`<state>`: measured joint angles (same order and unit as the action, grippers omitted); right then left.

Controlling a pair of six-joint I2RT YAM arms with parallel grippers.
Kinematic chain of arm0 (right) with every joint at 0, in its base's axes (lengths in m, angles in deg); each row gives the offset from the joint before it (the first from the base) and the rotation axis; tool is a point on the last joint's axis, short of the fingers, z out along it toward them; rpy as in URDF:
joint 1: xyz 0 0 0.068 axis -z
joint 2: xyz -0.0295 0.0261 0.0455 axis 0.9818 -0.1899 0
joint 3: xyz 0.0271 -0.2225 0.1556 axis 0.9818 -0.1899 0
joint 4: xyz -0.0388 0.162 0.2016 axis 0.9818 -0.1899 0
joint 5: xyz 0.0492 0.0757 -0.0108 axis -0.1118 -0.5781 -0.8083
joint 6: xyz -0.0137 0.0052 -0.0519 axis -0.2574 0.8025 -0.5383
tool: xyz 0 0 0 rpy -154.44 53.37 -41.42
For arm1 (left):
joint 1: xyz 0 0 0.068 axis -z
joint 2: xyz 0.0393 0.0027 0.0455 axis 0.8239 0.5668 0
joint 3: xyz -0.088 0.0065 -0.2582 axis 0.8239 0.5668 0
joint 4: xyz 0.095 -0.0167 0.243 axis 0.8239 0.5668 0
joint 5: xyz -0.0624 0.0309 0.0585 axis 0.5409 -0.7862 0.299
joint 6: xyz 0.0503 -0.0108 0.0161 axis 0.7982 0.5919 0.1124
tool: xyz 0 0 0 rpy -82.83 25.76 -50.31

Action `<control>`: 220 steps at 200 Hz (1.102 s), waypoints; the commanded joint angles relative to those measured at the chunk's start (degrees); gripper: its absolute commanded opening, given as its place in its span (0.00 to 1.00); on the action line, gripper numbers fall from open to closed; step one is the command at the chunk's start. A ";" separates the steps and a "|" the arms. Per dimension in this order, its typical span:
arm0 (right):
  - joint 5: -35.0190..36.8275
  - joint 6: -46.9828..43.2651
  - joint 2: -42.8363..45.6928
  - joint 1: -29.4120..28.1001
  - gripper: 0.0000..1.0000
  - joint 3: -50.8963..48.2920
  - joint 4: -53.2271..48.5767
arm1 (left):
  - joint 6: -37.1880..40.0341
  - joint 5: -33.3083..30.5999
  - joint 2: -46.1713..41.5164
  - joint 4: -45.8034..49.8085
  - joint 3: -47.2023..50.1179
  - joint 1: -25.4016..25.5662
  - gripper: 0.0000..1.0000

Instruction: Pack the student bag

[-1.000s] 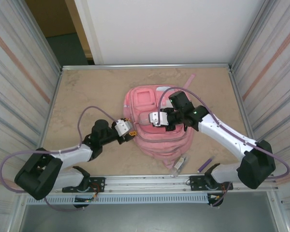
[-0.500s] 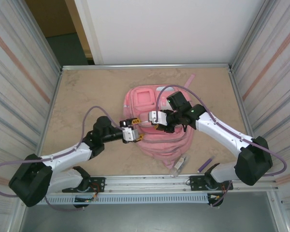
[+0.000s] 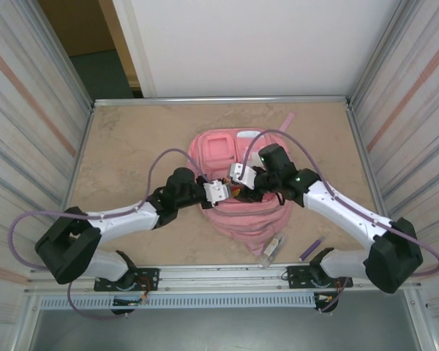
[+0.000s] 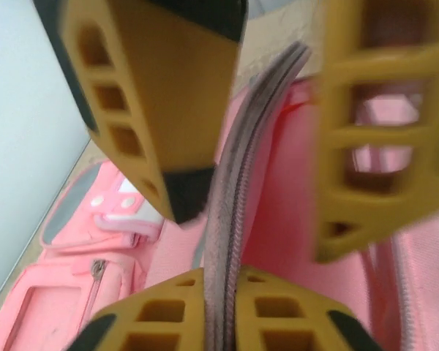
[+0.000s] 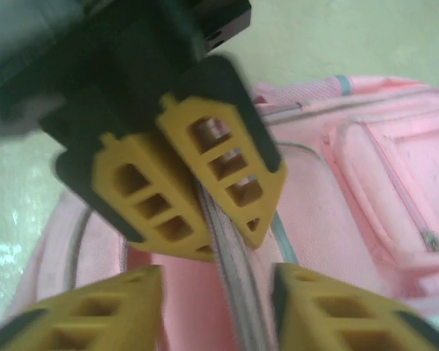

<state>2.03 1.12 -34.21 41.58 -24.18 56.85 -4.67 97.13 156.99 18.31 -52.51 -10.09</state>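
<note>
Both arms reach to the middle.
Left end effector is pinched tight; right end effector, just upper right of it, has fingers spread.

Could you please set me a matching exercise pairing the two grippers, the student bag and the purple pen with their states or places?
Things: 1 left gripper; 2 right gripper; 3 student bag; 4 purple pen.
States: A lying loose, right of the bag; B open; C shut on the bag's zip edge; D pink, largest thing.
Pairs: 1-C, 2-B, 3-D, 4-A.
</note>
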 commanded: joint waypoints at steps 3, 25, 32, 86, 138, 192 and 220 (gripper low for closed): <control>10.97 18.45 6.81 -0.46 0.99 -3.42 6.73 | -1.98 -11.50 1.65 -1.22 -2.68 -0.33 0.00; 22.80 31.57 13.20 -1.56 0.99 -7.99 10.12 | -5.21 -14.04 2.30 -0.90 -4.97 -2.46 0.00; 27.68 38.30 16.84 -1.61 0.99 -9.44 11.21 | -7.67 -14.32 2.21 1.04 -6.23 -3.64 0.00; 37.52 91.60 25.21 8.37 0.99 -12.72 -17.54 | -19.57 -19.99 1.32 3.15 -8.76 -10.38 0.00; 27.80 118.61 15.42 6.91 0.99 -10.02 -44.77 | -32.56 -23.09 -0.97 12.89 -11.79 -10.23 0.00; 25.31 127.12 7.40 -4.80 1.00 -8.86 -42.70 | -41.55 -21.37 -0.14 8.63 -9.88 -6.10 0.00; 23.46 129.18 2.55 -8.74 0.95 -10.47 -37.70 | -43.69 -25.24 2.02 9.95 -11.64 -3.12 0.00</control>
<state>26.97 124.07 -28.57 35.51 -34.62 17.34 -42.76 75.88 158.26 30.18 -62.11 -15.11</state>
